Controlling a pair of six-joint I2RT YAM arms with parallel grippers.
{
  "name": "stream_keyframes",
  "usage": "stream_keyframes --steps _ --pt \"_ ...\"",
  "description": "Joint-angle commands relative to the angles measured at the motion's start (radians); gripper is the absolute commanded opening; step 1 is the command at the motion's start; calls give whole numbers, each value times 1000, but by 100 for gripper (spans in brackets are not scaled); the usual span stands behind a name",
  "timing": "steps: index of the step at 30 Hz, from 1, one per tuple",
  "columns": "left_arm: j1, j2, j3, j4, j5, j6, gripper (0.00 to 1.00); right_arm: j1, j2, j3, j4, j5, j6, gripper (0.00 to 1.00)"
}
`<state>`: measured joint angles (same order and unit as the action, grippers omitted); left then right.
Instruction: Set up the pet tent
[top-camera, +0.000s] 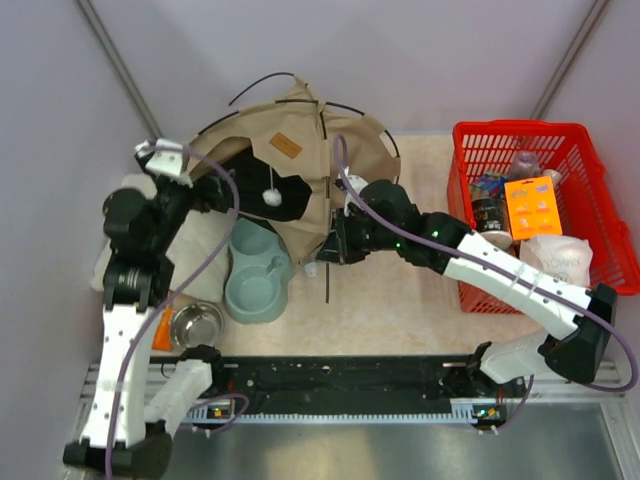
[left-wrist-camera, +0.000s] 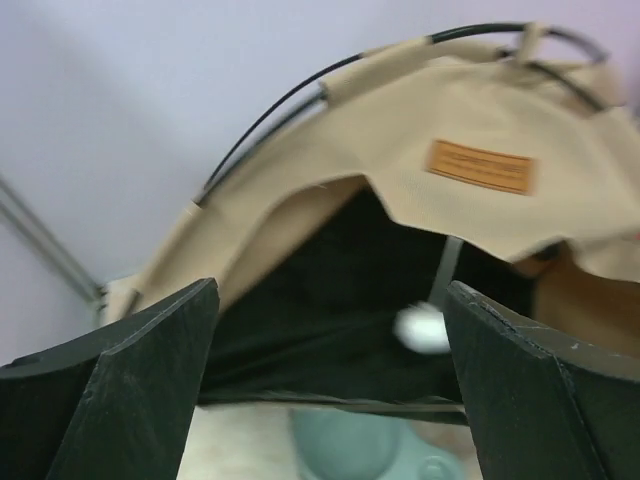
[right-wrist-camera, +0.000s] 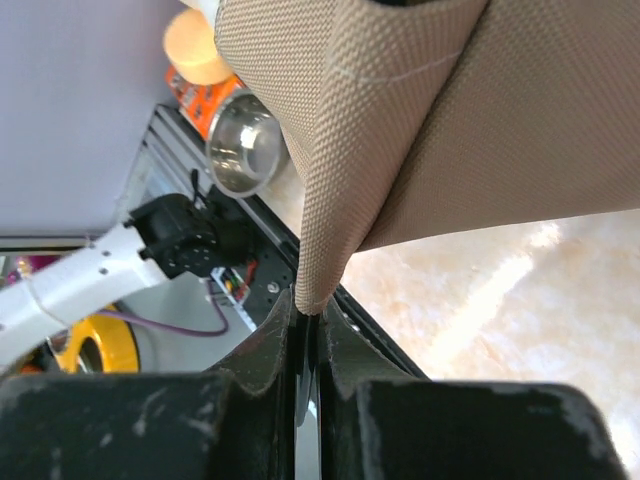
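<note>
The tan pet tent stands half-raised at the back of the table, with its dark doorway, white ball and brown label facing up. My left gripper is open and empty at the doorway's left edge. In the left wrist view its fingers frame the dark lining, with the ball between them. My right gripper is shut on a thin black pole at the tent's front right corner. In the right wrist view the jaws pinch the pole just below the fabric sleeve.
A grey-green double bowl sits just in front of the tent, with a steel bowl to its left. A cream pillow lies under the left arm. A red basket with packets stands at the right.
</note>
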<state>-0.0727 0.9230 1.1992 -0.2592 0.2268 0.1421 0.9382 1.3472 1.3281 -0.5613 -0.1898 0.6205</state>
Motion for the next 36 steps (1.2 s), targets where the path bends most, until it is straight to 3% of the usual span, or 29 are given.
stream_keyframes --steps 1,7,11,14,24,36 --pt "2 -176 -156 101 95 -291 99 -6 30 97 118 7 44 0" --pt "2 -329 -279 124 -8 -352 99 -4 81 131 116 -16 67 0" --pt "2 -319 -288 5 129 -409 96 -4 118 174 118 -20 105 0" --pt "2 -340 -383 15 235 -441 94 -6 139 229 100 -17 136 0" --pt "1 -490 -605 49 305 -478 96 -7 164 287 -11 -8 202 0" --pt "-2 -589 -785 310 422 -630 90 -7 141 302 -6 13 284 0"
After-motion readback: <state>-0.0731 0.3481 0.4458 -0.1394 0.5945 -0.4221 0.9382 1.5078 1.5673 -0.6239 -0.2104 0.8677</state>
